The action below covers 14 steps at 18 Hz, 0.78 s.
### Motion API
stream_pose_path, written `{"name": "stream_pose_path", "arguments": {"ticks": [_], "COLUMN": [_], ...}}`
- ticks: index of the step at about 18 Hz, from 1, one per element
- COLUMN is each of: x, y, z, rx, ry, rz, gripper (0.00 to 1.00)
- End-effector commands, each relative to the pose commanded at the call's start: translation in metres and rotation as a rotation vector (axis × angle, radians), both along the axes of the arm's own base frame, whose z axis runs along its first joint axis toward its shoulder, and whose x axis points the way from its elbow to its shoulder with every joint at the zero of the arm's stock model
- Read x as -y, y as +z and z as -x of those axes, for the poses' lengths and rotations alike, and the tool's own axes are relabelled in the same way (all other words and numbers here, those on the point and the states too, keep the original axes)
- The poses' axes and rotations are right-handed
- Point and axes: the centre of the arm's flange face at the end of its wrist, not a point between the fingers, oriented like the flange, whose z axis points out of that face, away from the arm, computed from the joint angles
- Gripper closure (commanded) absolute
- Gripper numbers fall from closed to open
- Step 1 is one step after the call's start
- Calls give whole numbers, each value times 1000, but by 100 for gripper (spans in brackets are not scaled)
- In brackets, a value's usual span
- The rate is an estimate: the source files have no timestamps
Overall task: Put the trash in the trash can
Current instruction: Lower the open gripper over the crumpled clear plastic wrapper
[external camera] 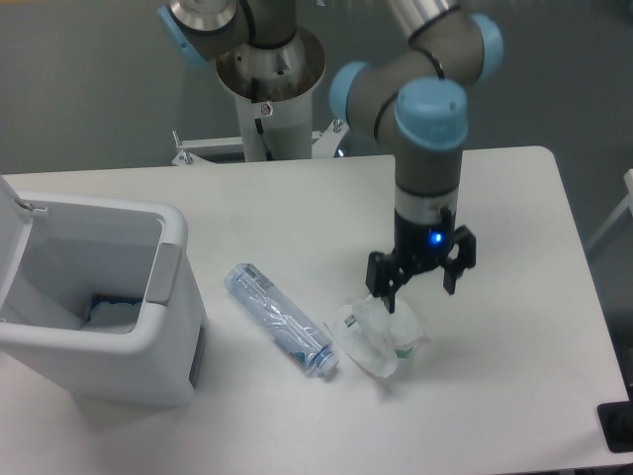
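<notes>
I see the end effector (420, 291) spread wide, fingers pointing down, just above the far edge of the crumpled wrapper (379, 334) on the white table (514, 327). The water bottle (280, 318) lies just left of the wrapper. The trash can (99, 297) stands at the left, lid open.

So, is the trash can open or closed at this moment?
Open. The trash can has its white lid flipped up at the left, so the inside shows, with something bluish and white lying at the bottom.
</notes>
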Motion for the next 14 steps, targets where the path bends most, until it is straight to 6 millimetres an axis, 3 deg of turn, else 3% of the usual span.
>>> {"name": "stream_pose_path", "arguments": {"ticks": [8, 12, 14], "x": [-16, -17, -17], "y": [-35, -40, -43], "z": [-9, -12, -13], "rx": [43, 51, 56], "ry": [-42, -47, -47], "rz": [33, 38, 42], "gripper": [0, 23, 46]}}
